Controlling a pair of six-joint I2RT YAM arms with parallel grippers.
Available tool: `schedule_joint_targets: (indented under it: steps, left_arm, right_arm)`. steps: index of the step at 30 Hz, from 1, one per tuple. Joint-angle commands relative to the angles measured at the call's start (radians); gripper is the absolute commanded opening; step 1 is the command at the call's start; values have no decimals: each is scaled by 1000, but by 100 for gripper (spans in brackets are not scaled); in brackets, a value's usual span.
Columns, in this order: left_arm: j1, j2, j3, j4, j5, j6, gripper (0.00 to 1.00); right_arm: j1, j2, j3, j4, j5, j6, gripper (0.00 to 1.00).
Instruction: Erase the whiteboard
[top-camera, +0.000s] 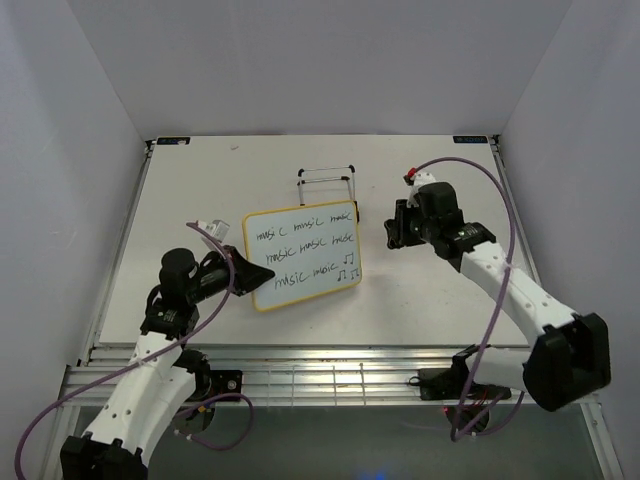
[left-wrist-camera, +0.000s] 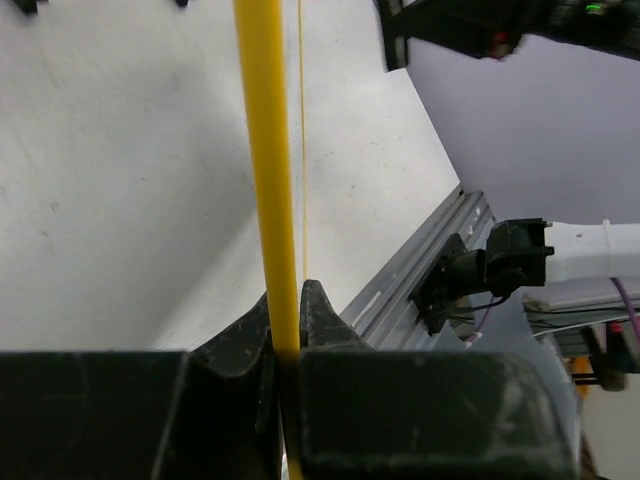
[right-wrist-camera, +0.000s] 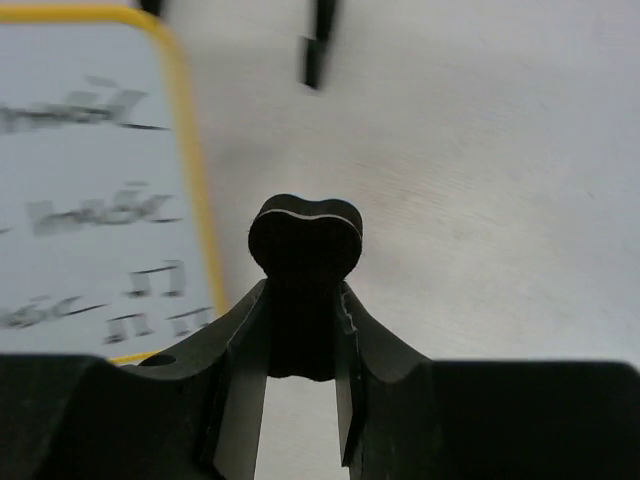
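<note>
Yellow-framed whiteboard (top-camera: 302, 258) reads "music" – left claw (left-wrist-camera: 286, 322) clenched on its edge, right claw (right-wrist-camera: 303, 292) grasping eraser (right-wrist-camera: 305, 234).

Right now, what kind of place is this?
Probably a robot lab test cell: a white table boxed in by plain white walls, two arms bolted to a metal rail, and a whiteboard.

The left arm (top-camera: 135, 375) and the right arm (top-camera: 505, 285) had white shells and black joints. A purple cable (top-camera: 495, 200) ran along each one. The right gripper (right-wrist-camera: 303, 300) had black, curved fingers (right-wrist-camera: 235, 345); a small red part (top-camera: 409, 177) sat near its wrist.
</note>
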Motion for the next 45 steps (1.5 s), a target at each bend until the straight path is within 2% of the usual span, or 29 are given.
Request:
schedule_joint_targets:
  steps: [1,4,7,9,10,11,13,19,28,35,41,45]
  left_arm:
    - [-1,41,-94,393,104,-185,0]
    - [-7,88,-137,485,129,-254,0]
    - [-22,125,-171,616,156,-303,0]
    - [-38,145,-177,658,173,-320,0]
    - [-42,151,-177,670,169,-323,0]
    - [-45,162,-177,678,166,-326,0]
    - [-56,174,-180,700,166,-323,0]
    - [-84,204,-203,718,169,-317,0]
    - [-99,185,-205,720,187,-314,0]
    - [-102,176,-206,721,195,-317,0]
    - [-107,182,-194,726,212,-317,0]
    - [-108,176,-190,726,219,-320,0]
  right_arm:
    - [117,-147,-29,123,-170,-42,27]
    - [235,-224,-40,184,-115,-27,25]
    - [350,-227,-38,242,-115,-14,24]
    - [428,-176,9,250,-57,-34,24]
    - [509,-154,35,241,-5,-40,24]
    - [540,-104,60,240,55,-53,24]
    - [603,-57,129,240,81,-54,24]
    - [697,90,273,221,152,-70,24]
    - [720,170,324,200,219,-99,24]
    - [714,181,290,194,310,-125,24]
    - [645,173,252,189,330,-110,24]
    - [524,121,178,187,272,-79,24]
